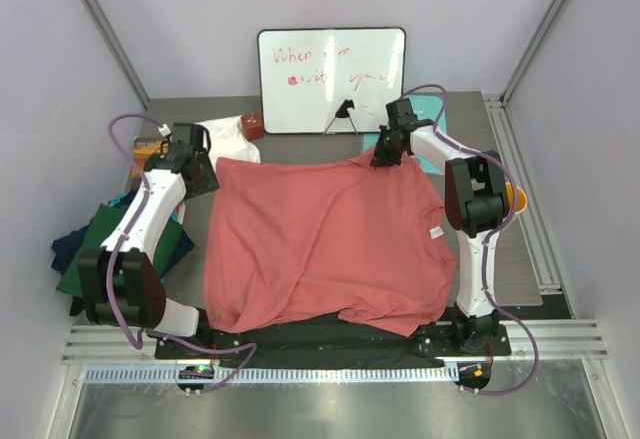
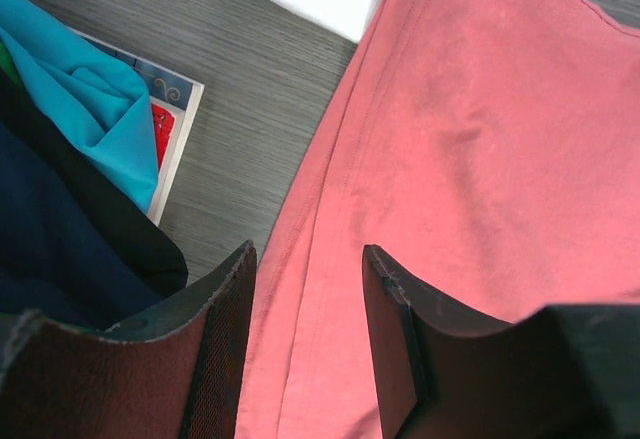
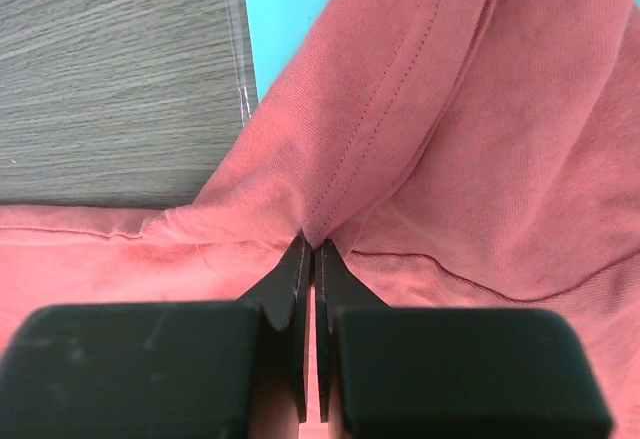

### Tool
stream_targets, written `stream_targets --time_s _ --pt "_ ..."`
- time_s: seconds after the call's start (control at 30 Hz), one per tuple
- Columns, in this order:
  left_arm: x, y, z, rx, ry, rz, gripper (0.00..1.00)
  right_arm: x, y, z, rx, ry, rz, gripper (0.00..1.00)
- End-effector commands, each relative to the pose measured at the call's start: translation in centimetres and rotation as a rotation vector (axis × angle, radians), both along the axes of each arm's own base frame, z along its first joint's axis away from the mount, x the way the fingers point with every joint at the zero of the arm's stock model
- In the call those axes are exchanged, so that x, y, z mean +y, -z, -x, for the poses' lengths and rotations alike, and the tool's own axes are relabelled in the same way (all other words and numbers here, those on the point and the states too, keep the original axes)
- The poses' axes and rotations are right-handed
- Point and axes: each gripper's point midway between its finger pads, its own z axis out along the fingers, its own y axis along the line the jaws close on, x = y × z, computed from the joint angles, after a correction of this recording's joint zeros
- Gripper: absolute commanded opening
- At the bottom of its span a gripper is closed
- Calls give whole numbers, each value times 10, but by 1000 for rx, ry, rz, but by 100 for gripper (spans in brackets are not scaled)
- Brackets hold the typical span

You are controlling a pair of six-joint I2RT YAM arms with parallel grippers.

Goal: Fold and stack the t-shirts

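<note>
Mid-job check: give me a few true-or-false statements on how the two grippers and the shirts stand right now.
1. The right gripper is shut on a fold of the pink shirt. True.
2. The left gripper is clamped on the pink shirt. False: its jaws stand open over the shirt's left edge, gripping nothing.
3. The pink shirt is folded into a neat packet. False: it lies spread out, nearly flat, with only its edges rumpled.
4. The dark shirts lie piled to the left of the pink shirt. True.
</note>
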Motion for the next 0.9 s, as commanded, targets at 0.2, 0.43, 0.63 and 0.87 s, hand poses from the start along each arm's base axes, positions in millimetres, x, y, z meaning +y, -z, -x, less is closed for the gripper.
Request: stream_targets --time_s 0.2,0.43,0.63,0.87 --pt "-7 -4 -56 -83 5 31 50 10 -68 -15 -147 -19 -71 1" --pt "-11 18 -113 -82 30 23 51 9 -98 0 -187 -42 -89 1" --pt "-15 47 -152 -55 37 24 50 1 -117 12 -199 -59 -72 1" --pt "-17 62 -177 -62 49 22 50 -2 -113 16 -180 -56 -72 1"
